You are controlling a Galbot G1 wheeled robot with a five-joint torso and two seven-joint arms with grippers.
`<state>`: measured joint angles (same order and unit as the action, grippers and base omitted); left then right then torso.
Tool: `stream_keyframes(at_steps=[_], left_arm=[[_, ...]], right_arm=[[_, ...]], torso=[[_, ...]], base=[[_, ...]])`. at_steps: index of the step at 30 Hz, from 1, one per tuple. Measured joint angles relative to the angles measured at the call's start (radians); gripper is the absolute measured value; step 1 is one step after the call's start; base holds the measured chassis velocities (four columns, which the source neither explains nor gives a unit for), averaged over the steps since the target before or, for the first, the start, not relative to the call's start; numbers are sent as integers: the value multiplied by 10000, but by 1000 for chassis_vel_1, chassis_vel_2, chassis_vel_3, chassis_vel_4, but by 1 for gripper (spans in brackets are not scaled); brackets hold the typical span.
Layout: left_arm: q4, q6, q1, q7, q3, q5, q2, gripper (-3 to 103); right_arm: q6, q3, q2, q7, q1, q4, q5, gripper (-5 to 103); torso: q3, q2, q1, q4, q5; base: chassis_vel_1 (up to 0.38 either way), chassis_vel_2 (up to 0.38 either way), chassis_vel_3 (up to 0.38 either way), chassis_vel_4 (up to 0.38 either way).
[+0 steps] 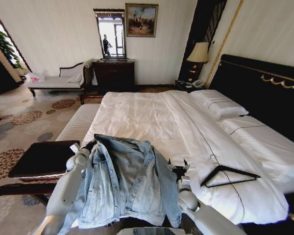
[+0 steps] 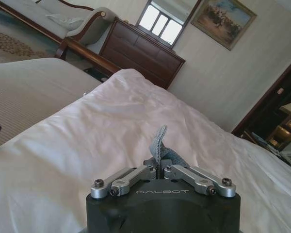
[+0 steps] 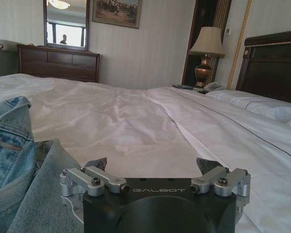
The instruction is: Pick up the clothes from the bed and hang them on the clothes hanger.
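1. Denim first: the light-blue jacket [image 1: 125, 183] lies spread out on the near end of the bed [image 1: 152, 117], collar away from the robot, front open, hem hanging over the edge by the robot.
2. Left gripper [image 1: 83, 148] sits at the jacket's left shoulder, right by the collar. In the left wrist view its fingers [image 2: 157, 171] are pinched tight together on a little fold of blue denim poking up between them, so it's got hold of the jacket.
3. Right gripper [image 1: 179, 170] is just beside the jacket's right sleeve, low over the quilt. The right wrist view shows its fingers [image 3: 97, 165] spread wide apart with only white quilt between them, and the denim off to one side, not gripped.
4. Black clothes hanger [image 1: 229, 175] lies flat on the white quilt, near the right gripper but clear of the jacket.
5. Two white pillows [image 1: 218, 104] sit up at the black headboard [image 1: 264, 88].
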<state>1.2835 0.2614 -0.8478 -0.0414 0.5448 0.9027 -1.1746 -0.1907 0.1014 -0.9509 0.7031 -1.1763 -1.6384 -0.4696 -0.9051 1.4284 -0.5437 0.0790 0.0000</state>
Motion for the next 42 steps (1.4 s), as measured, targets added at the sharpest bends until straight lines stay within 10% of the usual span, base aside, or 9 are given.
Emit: stream_keyframes(at_steps=[12, 28, 42], left_arm=[[-836, -134, -283, 160, 114, -617, -112, 1], [4335, 924, -3775, 864, 134, -1493, 51, 66], [2689, 1260, -2583, 1092, -2123, -1733, -247, 100]], right_arm=[[-33, -25, 34, -9, -56, -39, 1, 100], [-37, 38, -26, -38, 79, -114, 0, 100], [-52, -220, 28, -31, -258, -127, 33, 100]], torso=[[0, 0, 0, 0, -1], [2, 1, 3, -3, 1], [0, 0, 1, 0, 0]], base=[[0, 0, 0, 0], [0, 0, 0, 0], [0, 0, 0, 0]])
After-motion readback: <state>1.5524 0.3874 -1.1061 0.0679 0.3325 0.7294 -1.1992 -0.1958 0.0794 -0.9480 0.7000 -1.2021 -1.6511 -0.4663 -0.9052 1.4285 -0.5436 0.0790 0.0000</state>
